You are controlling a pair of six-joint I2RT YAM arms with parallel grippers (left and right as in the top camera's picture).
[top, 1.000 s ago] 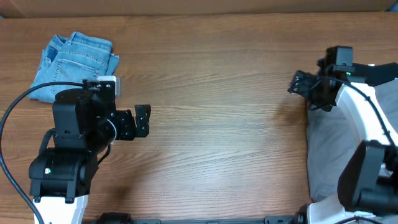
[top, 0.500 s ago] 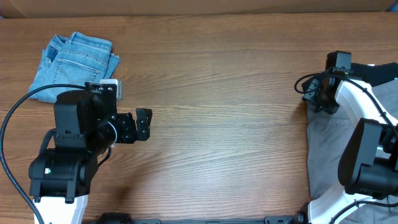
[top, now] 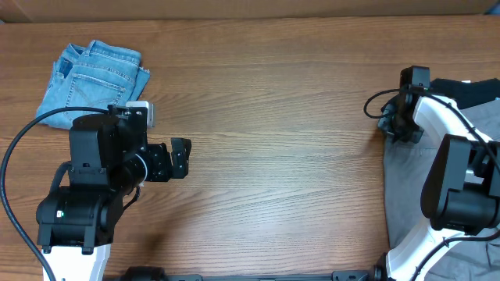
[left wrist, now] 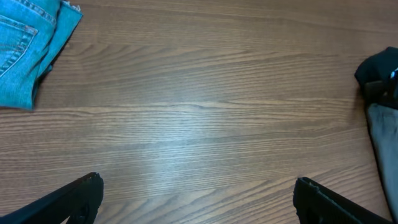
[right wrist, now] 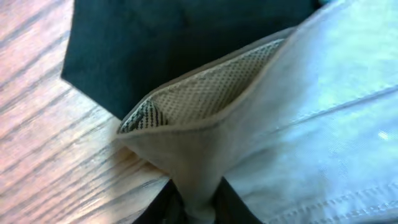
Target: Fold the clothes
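Three garments, two grippers on your tabletop (top: pixel 297 156).
Your right gripper (right wrist: pixel 199 208) is pinched on the one grey shorts (right wrist: pixel 298 124) beside one black garment (right wrist: pixel 155 37) at the right edge; one folded denim (top: pixel 95 74) lies in the far left corner; your left gripper (top: pixel 181 156) is spread wide, empty.

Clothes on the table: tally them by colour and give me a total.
Light-blue denim: 1
Grey shorts: 1
Black garment: 1
Total: 3
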